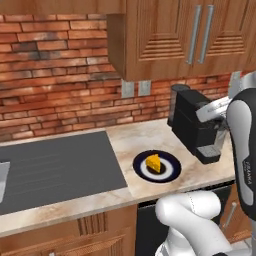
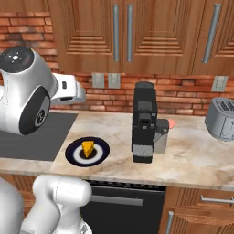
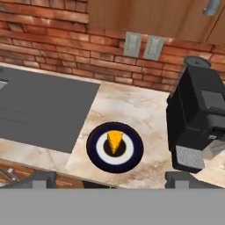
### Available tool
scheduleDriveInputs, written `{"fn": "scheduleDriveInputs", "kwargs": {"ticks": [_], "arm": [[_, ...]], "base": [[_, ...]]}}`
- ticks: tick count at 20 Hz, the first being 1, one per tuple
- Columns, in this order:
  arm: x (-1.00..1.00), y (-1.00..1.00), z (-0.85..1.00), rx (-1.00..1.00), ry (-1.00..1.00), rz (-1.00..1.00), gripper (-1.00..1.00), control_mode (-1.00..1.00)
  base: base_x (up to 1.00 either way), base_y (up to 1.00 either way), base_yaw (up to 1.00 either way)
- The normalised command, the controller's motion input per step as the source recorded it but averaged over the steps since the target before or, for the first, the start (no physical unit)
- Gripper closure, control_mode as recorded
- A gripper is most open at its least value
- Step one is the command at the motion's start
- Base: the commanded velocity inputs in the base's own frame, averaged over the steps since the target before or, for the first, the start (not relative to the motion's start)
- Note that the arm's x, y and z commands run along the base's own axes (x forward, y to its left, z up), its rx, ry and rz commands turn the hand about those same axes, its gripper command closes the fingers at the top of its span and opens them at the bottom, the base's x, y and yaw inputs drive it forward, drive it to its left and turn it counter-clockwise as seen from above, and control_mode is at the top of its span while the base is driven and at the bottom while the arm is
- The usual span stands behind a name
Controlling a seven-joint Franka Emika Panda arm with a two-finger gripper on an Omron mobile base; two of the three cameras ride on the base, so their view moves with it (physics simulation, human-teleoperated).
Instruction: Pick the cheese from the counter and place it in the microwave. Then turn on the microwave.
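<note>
Scanning left to right: dark grey sink drainboard fills the left of the counter [image 1: 145, 135], then a dark-rimmed plate [image 1: 170, 172] w/ white ring round a dark centre, then the black coffee machine [image 1: 197, 125] at right, and a toaster [image 2: 221, 119] far right in the right base view. Cheese [image 1: 153, 163] sits on the plate's middle, on the near half of the counter, just right of the drainboard edge and well apart from the coffee machine. Microwave isn't anywhere I can point to.

Key relation: in the hand view the cheese [image 3: 115, 140] lies ahead of and between the 2 fingertips, roughly centred, a clear gap below the gripper [image 3: 110, 179]. Wedge's long axis runs near-to-far there, point toward the hand, so the jaws probably straddle its short width as is.

Jaws stand wide apart, nothing held, nothing touched. Next move looks like forward and down onto the wedge; only 1 arm here.
</note>
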Motion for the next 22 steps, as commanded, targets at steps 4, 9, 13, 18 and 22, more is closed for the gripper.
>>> {"fn": "scheduleDriveInputs", "kwargs": {"ticks": [4,9,13,18,22], "arm": [[0.20,-0.21,0.00,0.05,0.03,-0.03,-1.00,-1.00],[0.23,-0.05,-0.09,0.08,0.17,-0.09,-1.00,-1.00],[0.10,0.26,-0.23,0.05,0.32,-0.09,-1.00,-1.00],[-0.01,0.50,-0.33,0.01,0.29,-0.03,-1.00,-1.00],[-0.01,0.38,-0.44,0.00,0.23,0.00,-1.00,-1.00]], "base": [[0.18,-0.38,-0.04],[0.00,0.00,0.00],[0.00,0.00,0.00],[0.00,0.00,0.00],[0.00,0.00,0.00]]}}
